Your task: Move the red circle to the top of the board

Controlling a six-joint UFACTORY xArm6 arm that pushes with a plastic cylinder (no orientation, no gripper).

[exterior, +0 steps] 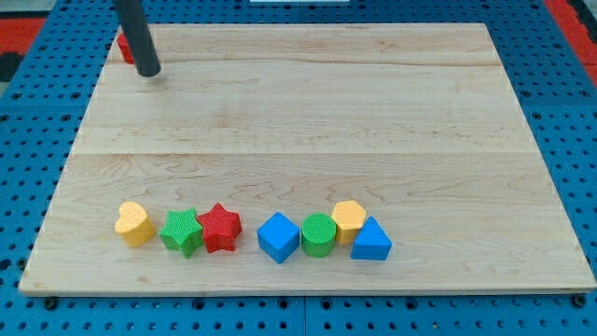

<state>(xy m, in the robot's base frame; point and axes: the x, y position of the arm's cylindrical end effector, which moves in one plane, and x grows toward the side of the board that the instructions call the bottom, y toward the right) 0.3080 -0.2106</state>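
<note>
1. My tip [149, 71] is moving at the desk's [308, 112] top-left corner, touching the red circle [123, 47], which is mostly hiding behind my rod.
2. I am carrying no jaws, only this rod.
3. Seven blocks are sitting along the view's bottom, well apart from my tip.

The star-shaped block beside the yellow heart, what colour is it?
Green. The green star shows plainly in the camera view, touching the red star.

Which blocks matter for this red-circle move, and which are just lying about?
In the job:
red block, mostly hidden behind the rod at the board's top-left corner
my tip, just right of it

Lying about, bottom row:
yellow heart
green star
red star
blue cube
green cylinder
yellow hexagon
blue triangle
</note>
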